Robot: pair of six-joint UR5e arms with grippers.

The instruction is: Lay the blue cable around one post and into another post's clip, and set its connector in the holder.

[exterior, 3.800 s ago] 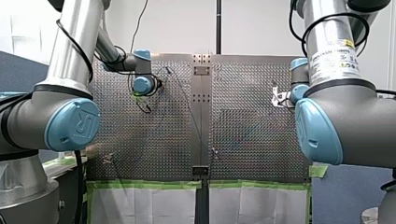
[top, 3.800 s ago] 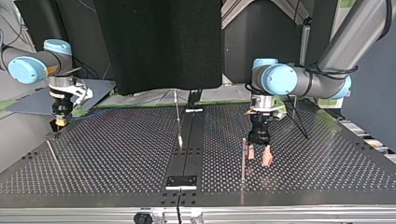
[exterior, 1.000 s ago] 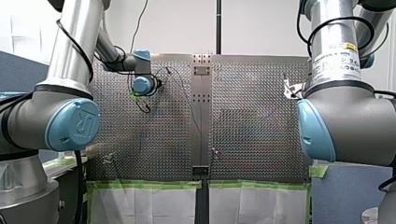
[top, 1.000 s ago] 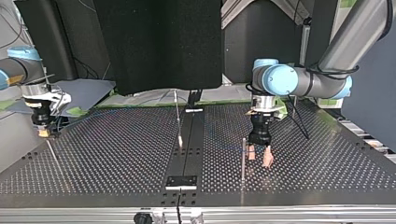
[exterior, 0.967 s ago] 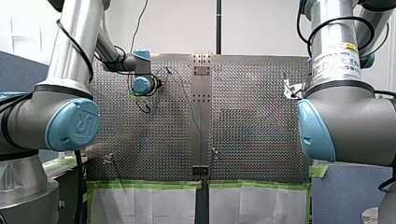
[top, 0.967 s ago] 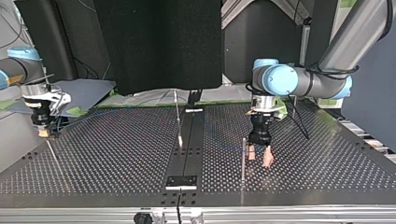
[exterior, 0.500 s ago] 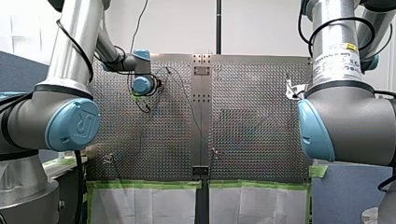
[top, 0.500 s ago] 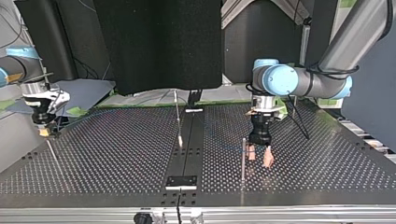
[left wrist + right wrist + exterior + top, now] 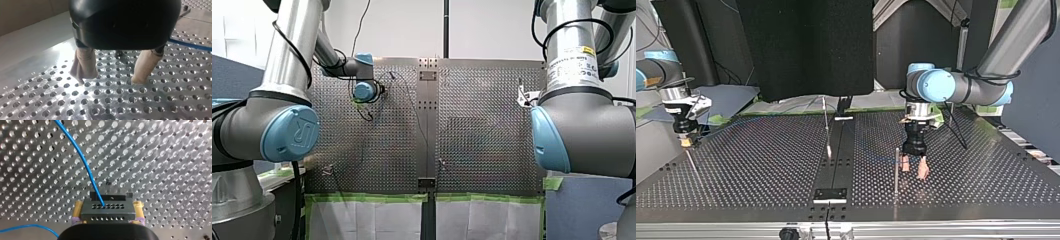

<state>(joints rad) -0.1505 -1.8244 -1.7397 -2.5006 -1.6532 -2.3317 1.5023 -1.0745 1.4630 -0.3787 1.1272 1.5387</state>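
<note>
My right gripper (image 9: pixel 108 208) is shut on a black connector (image 9: pixel 107 213), its yellow pads (image 9: pixel 78 207) pressing on both sides. The blue cable (image 9: pixel 82 162) runs out of the connector's top face and away over the perforated plate. In the top view this gripper (image 9: pixel 685 141) hangs at the far left edge of the table, beside a thin post (image 9: pixel 692 167). My left gripper (image 9: pixel 914 169) stands open just above the plate, next to an upright post (image 9: pixel 896 172). Its beige pads (image 9: pixel 83 65) hold nothing. A stretch of blue cable (image 9: pixel 190 45) lies behind it.
A dark centre strip carries a holder block (image 9: pixel 830 195) near the top view's front edge, with a slanted post (image 9: pixel 826 127) behind it. In the front view my two big arm bodies (image 9: pixel 287 132) hide the plate's sides.
My right gripper has carried the connector toward the top view's left edge over the last seconds and has shifted only slightly in the last second. My left arm has stayed still.
</note>
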